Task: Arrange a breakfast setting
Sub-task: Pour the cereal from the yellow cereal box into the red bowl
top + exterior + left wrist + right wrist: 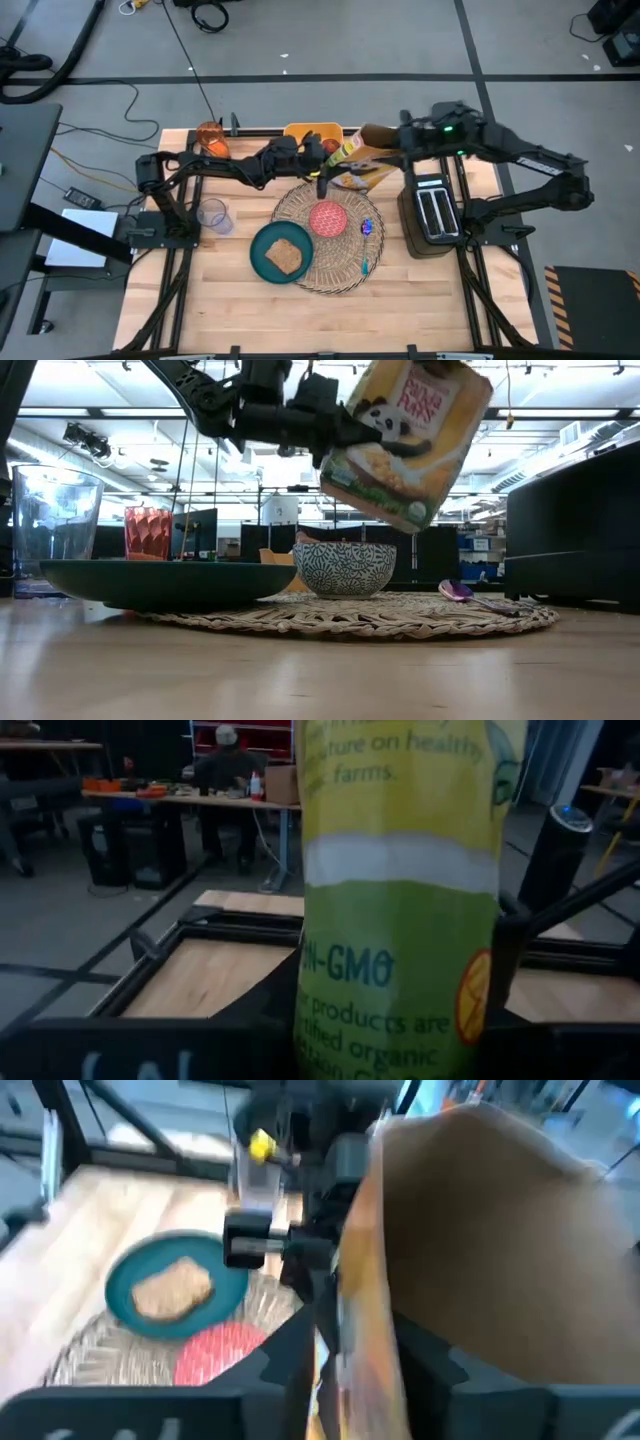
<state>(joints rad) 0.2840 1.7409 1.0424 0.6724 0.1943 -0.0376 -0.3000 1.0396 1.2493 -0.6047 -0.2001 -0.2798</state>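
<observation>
Low view, nearest the lens: the teal plate [150,582] overlaps the 8 o'clock edge of the round woven straw placemat [400,622], its rim hiding what it carries. The high view and right wrist view show the toast slice [285,257] lying on it. At the mat's centre stands the pink bowl [328,218], pink from above and patterned outside at table height. At its 3 o'clock lies the small blue utensil [366,228]. A cereal box [405,440] hangs tilted, clear of the surface, above the bowl's far side, a height the overhead camera cannot convey. The left gripper [320,172] and right gripper [373,141] both have jaws closed on the box, each wrist camera partly filled by it. A clear glass [213,215] stands at the mat's 9 o'clock, the black toaster [432,212] at 3 o'clock. Farther back, the orange translucent cup [210,138] sits at 10 o'clock. Beyond the surface, the left wrist view shows a person [228,760] seated at a desk.
</observation>
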